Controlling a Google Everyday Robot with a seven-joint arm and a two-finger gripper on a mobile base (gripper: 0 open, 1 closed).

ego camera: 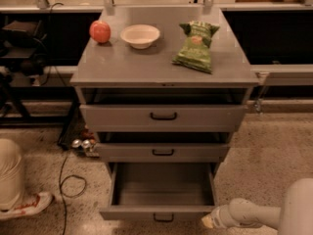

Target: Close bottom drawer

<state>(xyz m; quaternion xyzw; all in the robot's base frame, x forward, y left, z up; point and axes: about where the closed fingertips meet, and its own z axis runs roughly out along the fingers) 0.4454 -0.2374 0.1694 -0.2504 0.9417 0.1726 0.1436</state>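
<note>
The bottom drawer [161,190] of the grey cabinet is pulled far out, and its inside is empty. Its plain front [132,213] carries a small black handle [163,218] at the lower edge of the view. My gripper [211,222] is at the end of my white arm [254,213], low at the right. It sits right at the right end of the drawer front, at floor level. I cannot tell whether it touches the front.
The middle drawer [163,152] and top drawer [163,116] stand slightly out. On the cabinet top are a red apple [100,31], a white bowl [140,35] and a green chip bag [195,47]. A black cable [63,180] and cans [80,144] lie on the floor at left.
</note>
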